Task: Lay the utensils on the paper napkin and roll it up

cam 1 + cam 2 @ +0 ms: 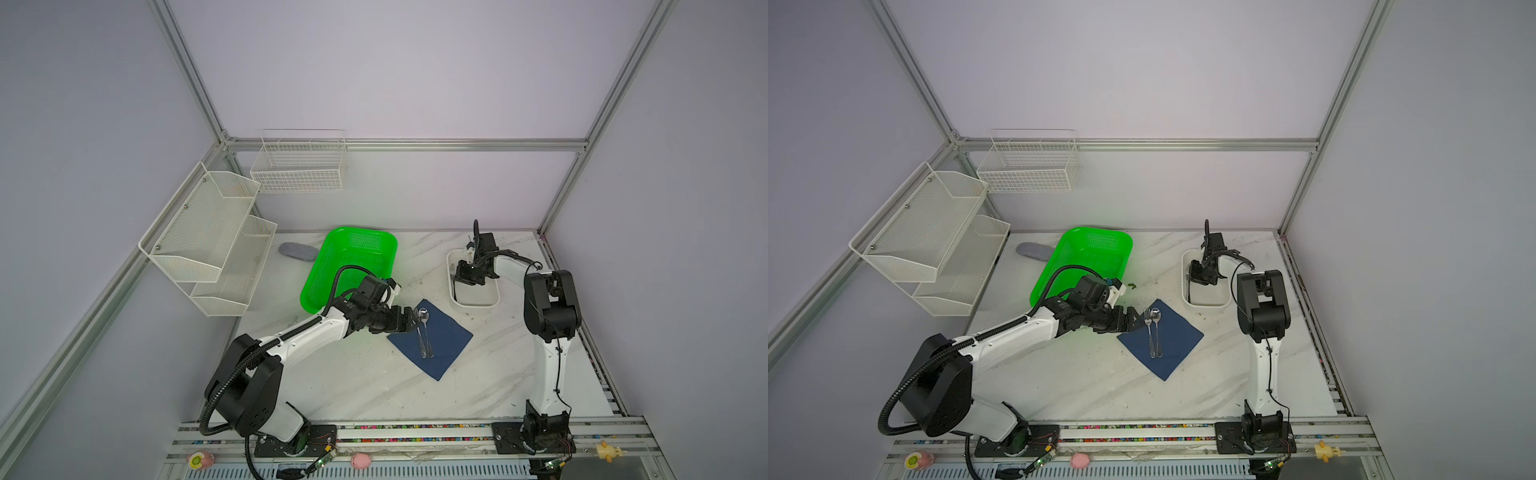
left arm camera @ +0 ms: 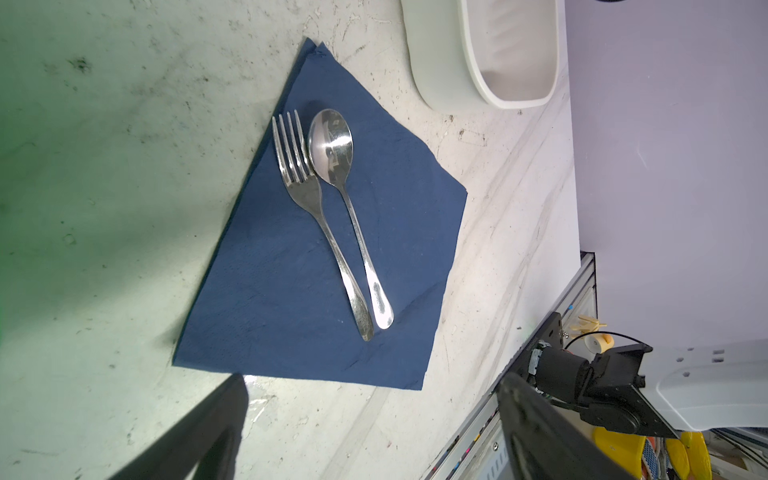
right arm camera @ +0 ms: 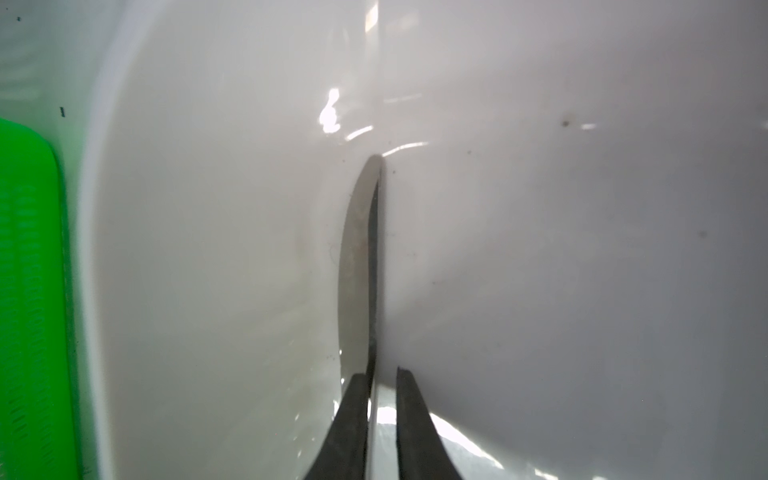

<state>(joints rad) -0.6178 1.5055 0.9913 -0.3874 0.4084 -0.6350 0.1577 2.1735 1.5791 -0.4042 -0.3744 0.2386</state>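
The navy paper napkin (image 1: 446, 347) (image 1: 1177, 345) (image 2: 291, 270) lies flat on the marble table, set like a diamond. On it a fork (image 2: 316, 208) (image 1: 1149, 330) and a spoon (image 2: 332, 141) (image 1: 1156, 316) lie side by side, heads toward the back. My left gripper (image 1: 411, 322) (image 1: 1136, 318) (image 2: 374, 399) stands wide open at the napkin's left corner with nothing in it. My right gripper (image 3: 382, 374) (image 1: 457, 277) reaches down into the white tray (image 1: 478, 301) (image 3: 208, 249). Its jaws are a narrow gap apart. The knife (image 3: 357, 257) stands on edge against one finger (image 3: 353, 415).
A green basket (image 1: 353, 257) (image 1: 1092, 253) sits behind the left arm. White wire racks (image 1: 208, 237) hang on the left wall and a wire basket (image 1: 299, 166) on the back wall. A grey oval pad (image 1: 296, 251) lies beside the green basket.
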